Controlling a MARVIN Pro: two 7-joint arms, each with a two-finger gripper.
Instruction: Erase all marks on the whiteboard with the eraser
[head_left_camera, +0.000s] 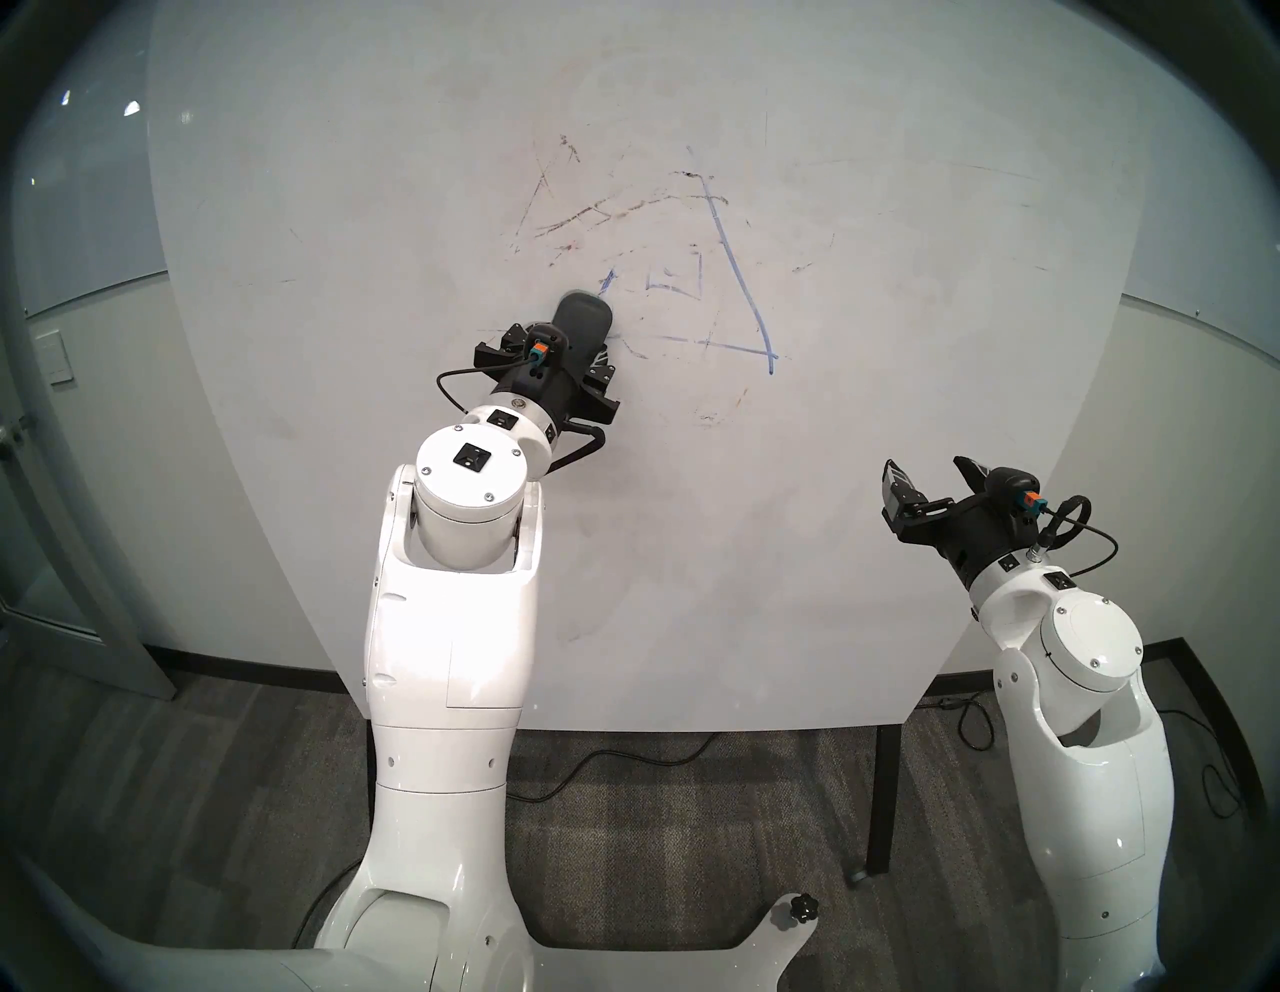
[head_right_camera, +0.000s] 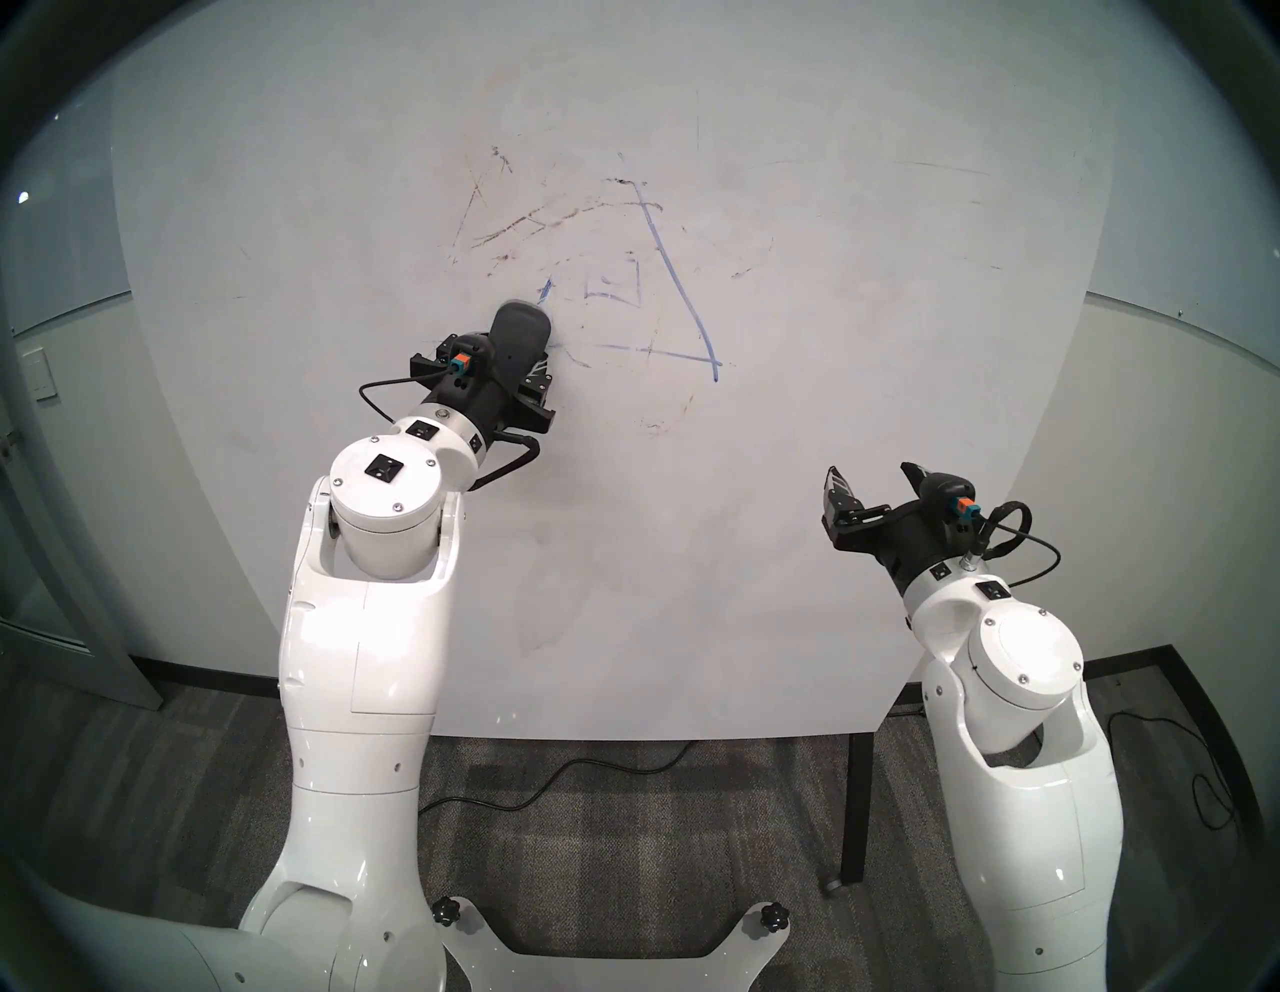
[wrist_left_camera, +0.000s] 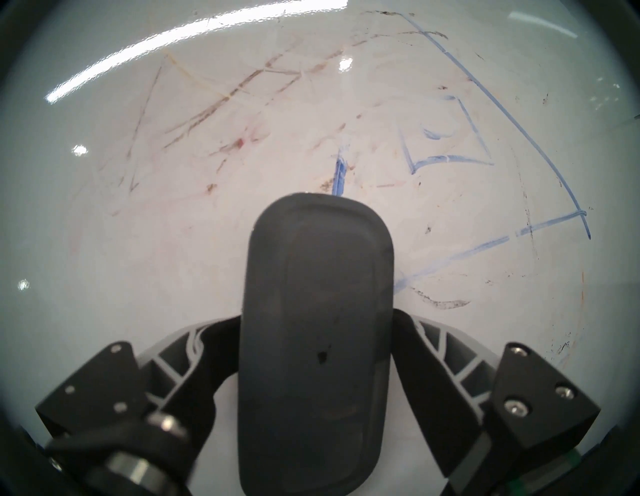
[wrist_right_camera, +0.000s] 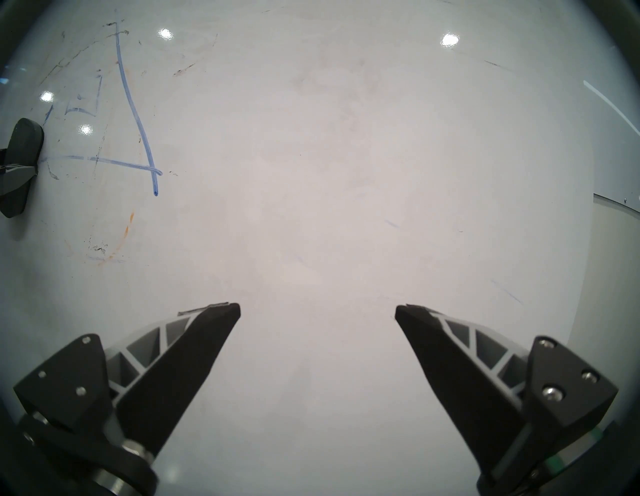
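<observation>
Gripping eraser (wrist_left_camera: 317, 311), left gripper (wrist_left_camera: 317, 346); right gripper (wrist_right_camera: 318, 308) spread wide, empty; no legible writing.

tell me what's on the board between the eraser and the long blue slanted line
The head and left wrist views show a smudged small blue square there, between the eraser and the long blue line, plus faint brown streaks.

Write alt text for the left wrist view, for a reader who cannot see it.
A dark grey eraser sits between the left tool's two fingers, against a glossy whiteboard. Beyond it lie blue marks, part of a triangle and a small square, with brownish smudged streaks to their left.
</observation>
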